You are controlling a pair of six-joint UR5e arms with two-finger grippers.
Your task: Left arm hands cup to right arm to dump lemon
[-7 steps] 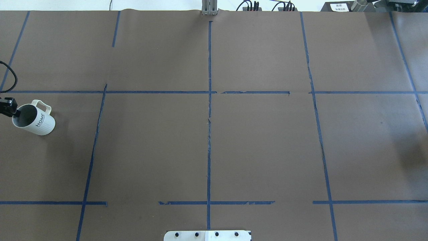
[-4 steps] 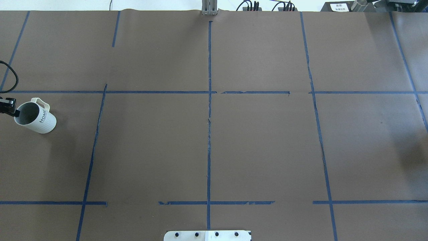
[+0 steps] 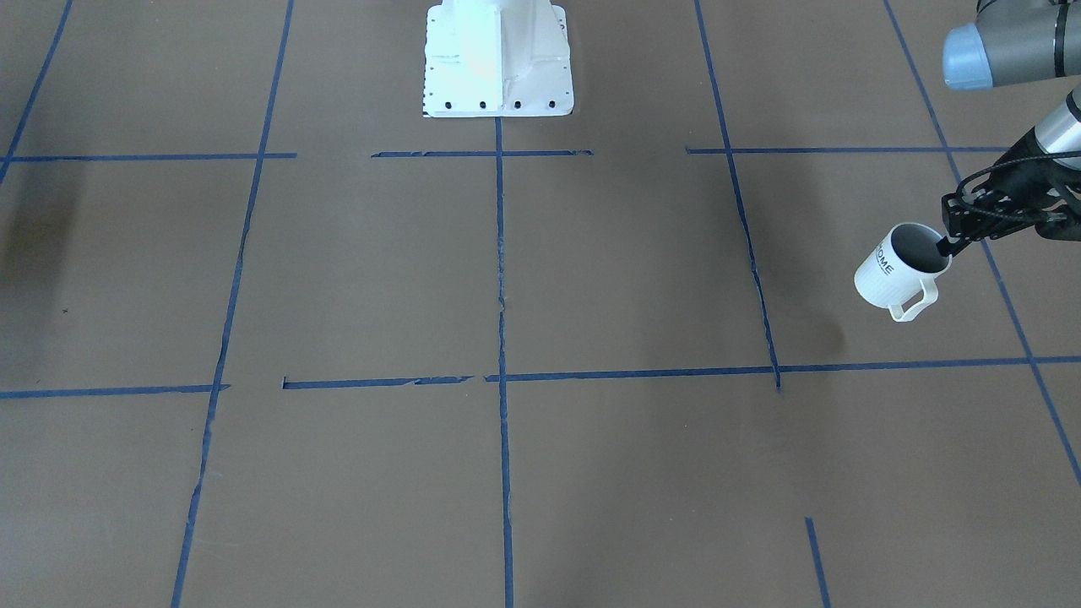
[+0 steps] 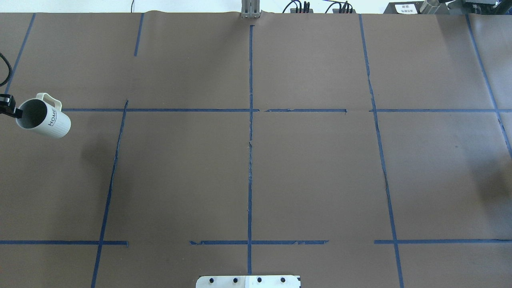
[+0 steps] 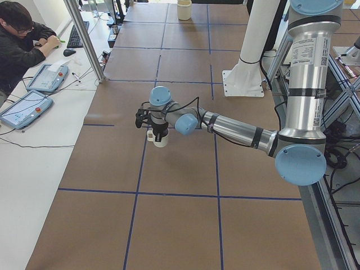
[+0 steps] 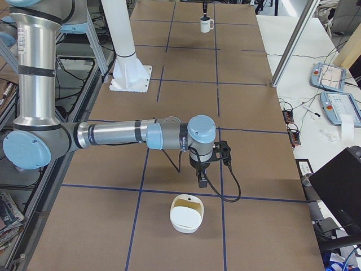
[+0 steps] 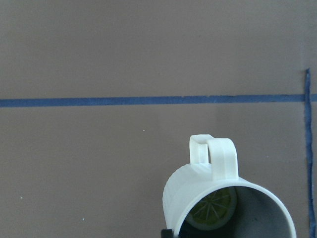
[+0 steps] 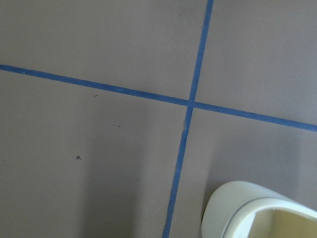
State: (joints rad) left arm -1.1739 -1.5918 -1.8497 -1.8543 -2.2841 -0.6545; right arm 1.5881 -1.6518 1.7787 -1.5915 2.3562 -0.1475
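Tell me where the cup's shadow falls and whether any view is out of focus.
Overhead view: the cup throws a soft shadow apart from it, to its lower right on the table. Front-facing view: the soft patch lies below-left of the cup. Right wrist view: the rim of the bowl looks slightly blurred. Left wrist view: fairly sharp.

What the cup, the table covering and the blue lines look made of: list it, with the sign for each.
The cup: probably glazed ceramic, white and ribbed, thick smooth rim; hard plastic cannot be ruled out.
The table covering: matte brown paper or thin card, rippled at its far edge.
The blue lines: seemingly painter's tape, with ragged torn edges and gaps.
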